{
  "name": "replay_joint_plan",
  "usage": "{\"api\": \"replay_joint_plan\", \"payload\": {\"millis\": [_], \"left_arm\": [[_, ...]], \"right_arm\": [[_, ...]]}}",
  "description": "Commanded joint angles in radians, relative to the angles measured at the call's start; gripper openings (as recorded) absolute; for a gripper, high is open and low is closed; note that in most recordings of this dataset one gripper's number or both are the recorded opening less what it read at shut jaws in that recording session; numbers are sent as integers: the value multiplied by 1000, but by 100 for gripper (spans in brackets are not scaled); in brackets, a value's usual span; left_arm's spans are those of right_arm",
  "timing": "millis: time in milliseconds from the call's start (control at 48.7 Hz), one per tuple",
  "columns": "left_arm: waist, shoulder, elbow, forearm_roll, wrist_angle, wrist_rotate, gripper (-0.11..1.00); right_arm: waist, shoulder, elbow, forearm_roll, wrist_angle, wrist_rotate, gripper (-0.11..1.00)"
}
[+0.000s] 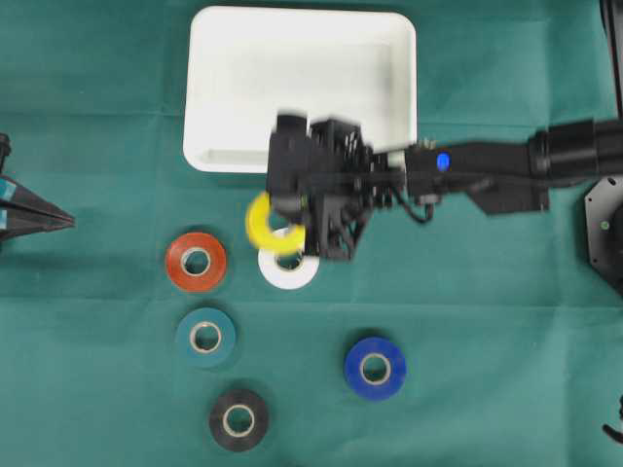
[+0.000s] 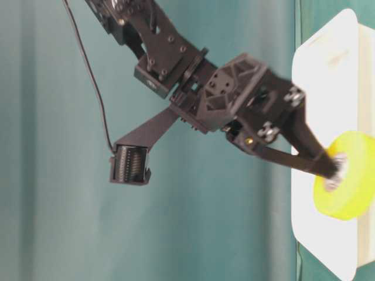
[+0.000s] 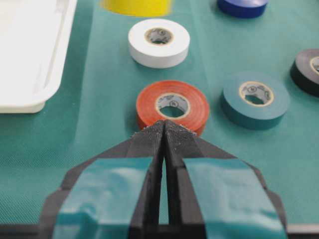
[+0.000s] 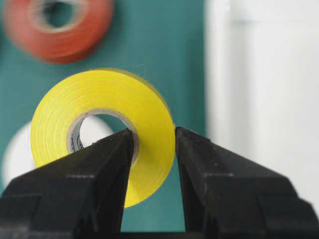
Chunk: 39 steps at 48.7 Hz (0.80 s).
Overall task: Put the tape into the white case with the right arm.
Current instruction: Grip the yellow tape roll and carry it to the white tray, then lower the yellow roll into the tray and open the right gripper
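My right gripper (image 4: 154, 137) is shut on a yellow tape roll (image 4: 124, 107), one finger through its core and the other on its outer edge. The yellow tape roll (image 1: 263, 222) hangs above the cloth, just below the near rim of the white case (image 1: 302, 78), and partly over a white roll (image 1: 289, 269). In the table-level view the yellow tape roll (image 2: 348, 175) shows in front of the white case (image 2: 328, 58). My left gripper (image 3: 163, 124) is shut on nothing, low at the far left, pointing at a red roll (image 3: 172, 105).
On the green cloth lie a red roll (image 1: 196, 262), a teal roll (image 1: 205, 337), a black roll (image 1: 238, 420) and a blue roll (image 1: 375, 368). The right arm (image 1: 506, 170) stretches in from the right edge. The left gripper (image 1: 34, 216) sits at the left edge.
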Motion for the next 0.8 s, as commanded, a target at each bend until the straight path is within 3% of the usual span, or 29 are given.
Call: {"api": "replay_joint_plan", "payload": {"millis": [0, 452, 781], "left_arm": [[-3, 6, -14, -2, -9, 2, 1], [-3, 6, -14, -2, -9, 2, 1], [-3, 6, -12, -2, -14, 2, 1]], "right_arm": [[-41, -40, -34, -14, -5, 2, 1], [-232, -40, -46, -58, -6, 2, 1], [-313, -32, -43, -84, -18, 0, 1]]}}
